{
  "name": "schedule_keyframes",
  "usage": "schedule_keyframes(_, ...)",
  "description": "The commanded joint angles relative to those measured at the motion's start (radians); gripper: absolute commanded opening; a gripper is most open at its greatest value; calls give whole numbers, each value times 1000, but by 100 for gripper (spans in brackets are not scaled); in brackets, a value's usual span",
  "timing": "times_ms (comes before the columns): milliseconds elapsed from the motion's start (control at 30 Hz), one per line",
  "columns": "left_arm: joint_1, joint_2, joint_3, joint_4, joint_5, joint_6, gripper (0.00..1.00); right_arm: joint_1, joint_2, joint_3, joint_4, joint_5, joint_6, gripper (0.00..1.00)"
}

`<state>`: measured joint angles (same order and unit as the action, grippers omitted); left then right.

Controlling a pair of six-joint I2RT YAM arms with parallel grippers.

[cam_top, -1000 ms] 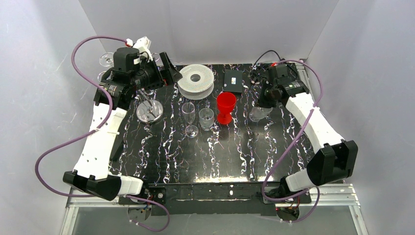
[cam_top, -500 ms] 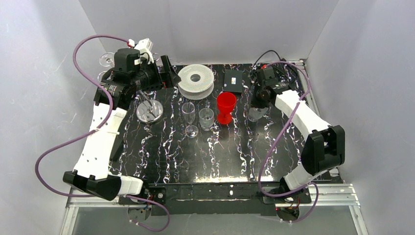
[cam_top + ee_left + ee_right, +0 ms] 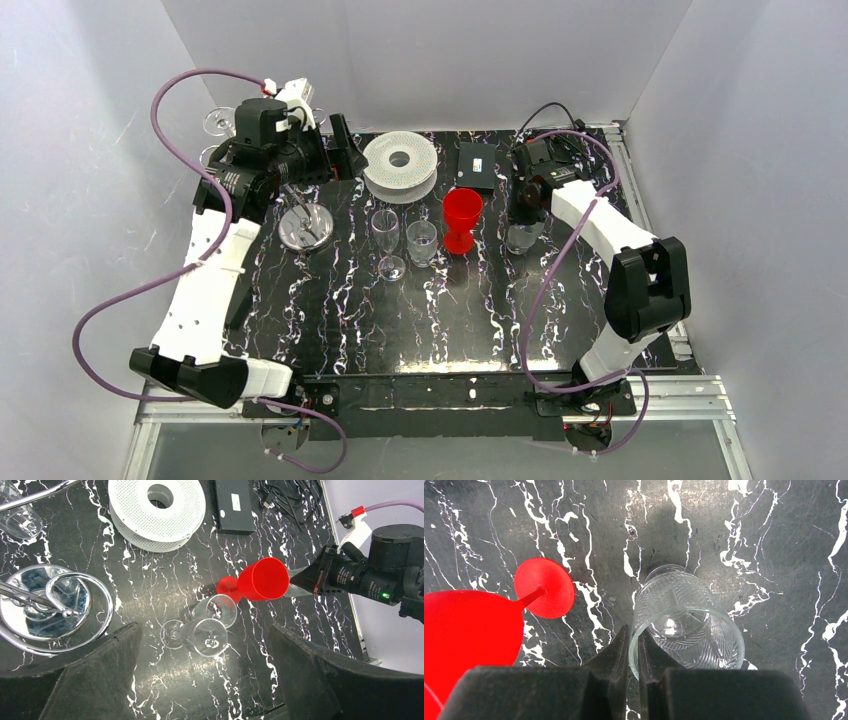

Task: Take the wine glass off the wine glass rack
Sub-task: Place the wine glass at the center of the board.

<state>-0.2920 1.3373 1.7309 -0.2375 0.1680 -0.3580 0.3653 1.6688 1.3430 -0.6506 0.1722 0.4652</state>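
The wine glass rack (image 3: 305,228) is a wire tree on a shiny round base (image 3: 30,611), standing at the table's left. A wine glass (image 3: 215,123) hangs at its far left, partly hidden by my left arm; another clear glass (image 3: 17,520) shows under a wire arm. My left gripper (image 3: 347,148) hovers high beside the rack, open, with nothing between its fingers (image 3: 95,680). A clear wine glass (image 3: 206,637) stands on the table below it. My right gripper (image 3: 634,640) is shut on the rim of a ribbed glass (image 3: 686,625) right of centre.
A red goblet (image 3: 461,217) stands just left of the ribbed glass (image 3: 520,238). A small tumbler (image 3: 421,241) sits beside the clear wine glass (image 3: 386,238). A white spool (image 3: 400,165), a black box (image 3: 477,165) and cables lie at the back.
My right arm has folded inward and its gripper has shifted left with the ribbed glass. The left arm has barely moved.
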Motion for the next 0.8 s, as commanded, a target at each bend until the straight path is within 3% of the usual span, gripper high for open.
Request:
schedule_keyframes(0, -5, 2, 22, 0, -16, 25, 98, 5, 14, 46, 45, -2, -23, 5)
schedule_keyframes(200, -7, 9, 29, 4, -19, 25, 98, 6, 30, 55, 22, 3, -26, 20)
schedule_keyframes(500, -14, 27, 68, 2, -21, 27, 98, 9, 37, 149, -113, 24, -14, 51)
schedule_keyframes(767, -15, 34, 173, -41, -66, 65, 98, 14, -22, 236, -226, 30, 16, 60)
